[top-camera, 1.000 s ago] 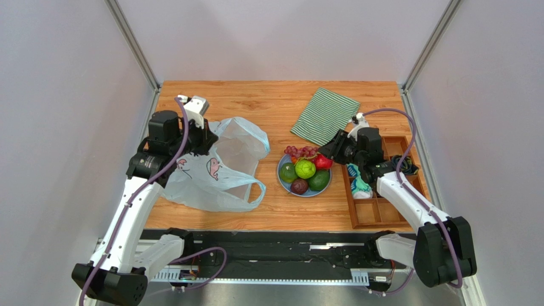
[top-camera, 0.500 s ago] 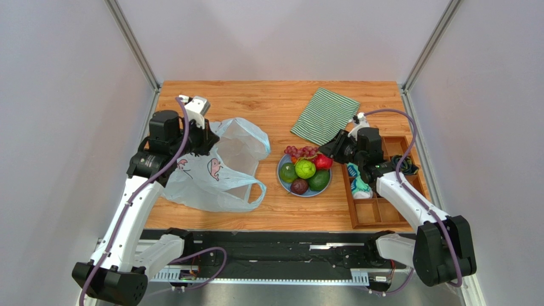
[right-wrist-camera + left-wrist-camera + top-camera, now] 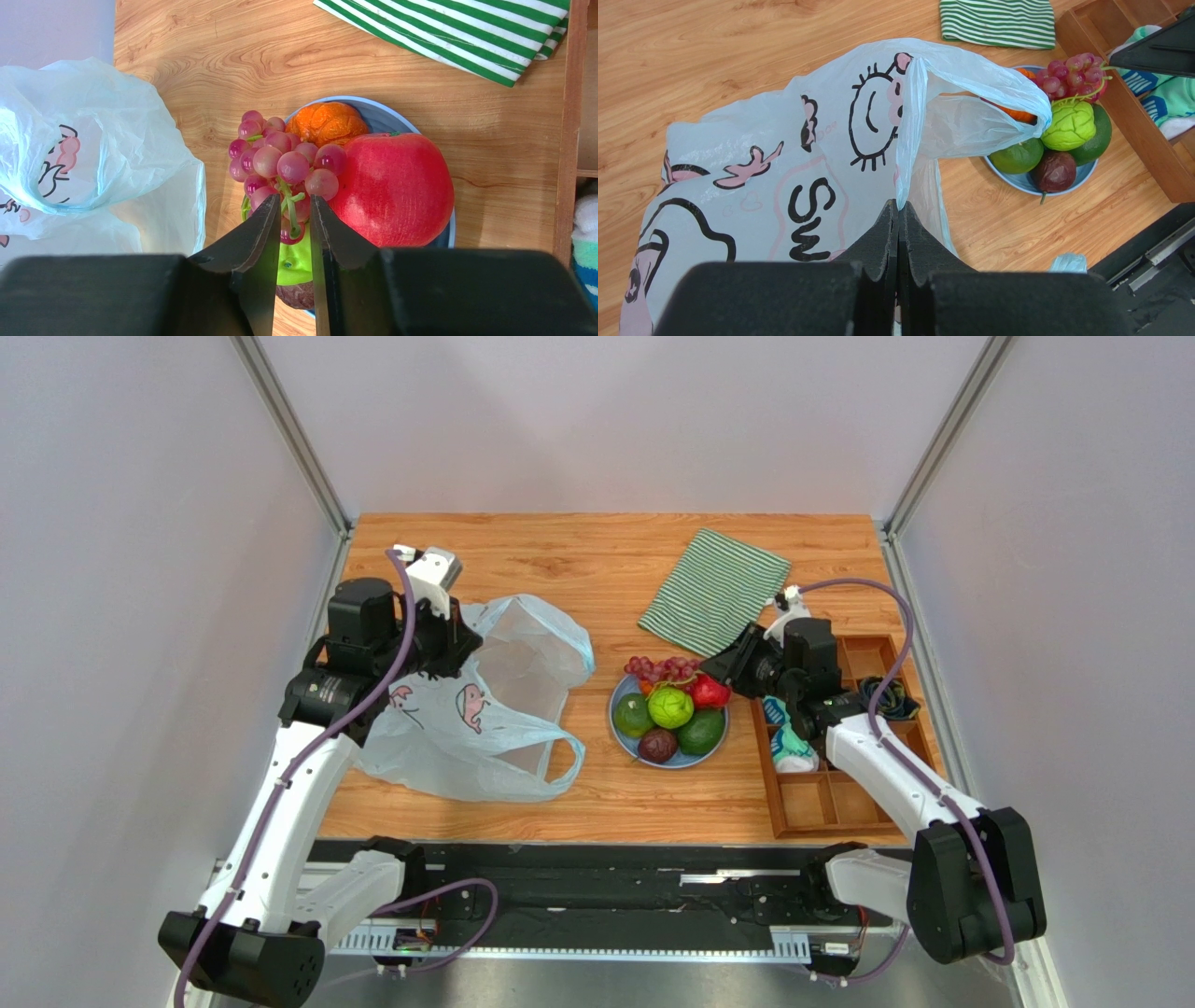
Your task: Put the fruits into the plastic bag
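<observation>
The plastic bag (image 3: pixel 477 714) lies open at the left of the table, printed with whales and a cartoon girl. My left gripper (image 3: pixel 452 641) is shut on the bag's top edge (image 3: pixel 906 140) and holds it up. The blue plate (image 3: pixel 671 765) holds the red apple (image 3: pixel 393 189), the bright green fruit (image 3: pixel 671 707), two dark green ones (image 3: pixel 634 714), a dark purple one (image 3: pixel 657 745) and an orange one (image 3: pixel 326 122). My right gripper (image 3: pixel 295 203) is closing on the stem of the red-purple grapes (image 3: pixel 284 157) at the plate's far edge.
A green striped cloth (image 3: pixel 713 591) lies behind the plate. A wooden compartment tray (image 3: pixel 842 798) at the right holds folded socks (image 3: pixel 788 735) and a dark item (image 3: pixel 891 703). Bare wood lies in front of the plate and the bag.
</observation>
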Robot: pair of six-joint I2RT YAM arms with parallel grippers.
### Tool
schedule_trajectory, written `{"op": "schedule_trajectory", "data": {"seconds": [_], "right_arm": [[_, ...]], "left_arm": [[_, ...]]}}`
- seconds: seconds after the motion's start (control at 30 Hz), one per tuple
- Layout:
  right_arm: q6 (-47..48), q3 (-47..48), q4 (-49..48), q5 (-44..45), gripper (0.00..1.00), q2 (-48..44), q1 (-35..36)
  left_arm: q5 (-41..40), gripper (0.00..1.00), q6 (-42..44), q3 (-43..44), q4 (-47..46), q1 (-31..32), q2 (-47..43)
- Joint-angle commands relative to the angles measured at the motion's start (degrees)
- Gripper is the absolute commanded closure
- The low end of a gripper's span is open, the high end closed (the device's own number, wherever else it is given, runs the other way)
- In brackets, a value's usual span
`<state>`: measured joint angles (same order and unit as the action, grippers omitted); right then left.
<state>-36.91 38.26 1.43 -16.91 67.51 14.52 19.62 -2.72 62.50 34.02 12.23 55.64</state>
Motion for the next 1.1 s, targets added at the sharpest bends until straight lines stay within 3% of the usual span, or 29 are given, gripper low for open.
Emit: {"op": "schedule_trajectory", "data": {"seconds": [0.0,0.47,1.07], "right_arm": [[-0.6,0.0,-2.6,-1.2,0.78,-0.1,-0.3],[-2.1,1.0,-1.8,-2.7,1.0,-1.9,-0.2],[-5.2,8.0,-9.5,-7.0,1.0,0.8,0.3]], "left_arm": [[0.9,1.0,-0.4,0.0,-1.0,-0.3,0.2],[0.9,1.0,-0.3,0.0,-1.0,-0.3,0.0],[0.3,1.0,-0.9,-0.1,-1.1,-0.3,-0.4]]}}
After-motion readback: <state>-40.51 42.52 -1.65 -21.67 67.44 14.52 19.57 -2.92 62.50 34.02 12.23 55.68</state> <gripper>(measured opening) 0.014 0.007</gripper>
